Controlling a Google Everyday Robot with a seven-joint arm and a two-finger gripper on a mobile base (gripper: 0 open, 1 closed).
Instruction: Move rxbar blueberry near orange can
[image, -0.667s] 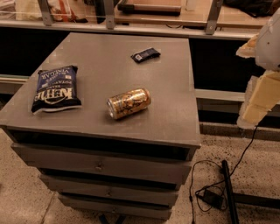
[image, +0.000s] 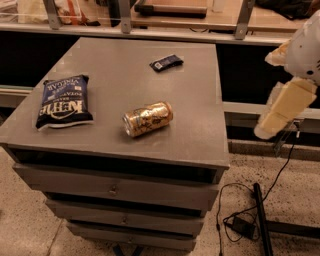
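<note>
Noted a slight leftward shift of the gripper (image: 281, 111) since the earlier frame; bar (image: 166, 63), can (image: 148, 118) and bag (image: 64, 102) unmoved. Found gripper at the right edge of view, off the table (image: 200, 135), beyond its right side and apart from it. Found it open. Found bar lying flat near the table's far edge, right of centre. Found can on its side toward the front, one end pointing front-left, well apart from bar. Recorded bag lying flat at the left side, apart from can. Observed drawers (image: 115, 190) beneath the top. Observed cable (image: 280, 175) trailing to the floor at right, ending at what looks like an adapter (image: 242, 227).
</note>
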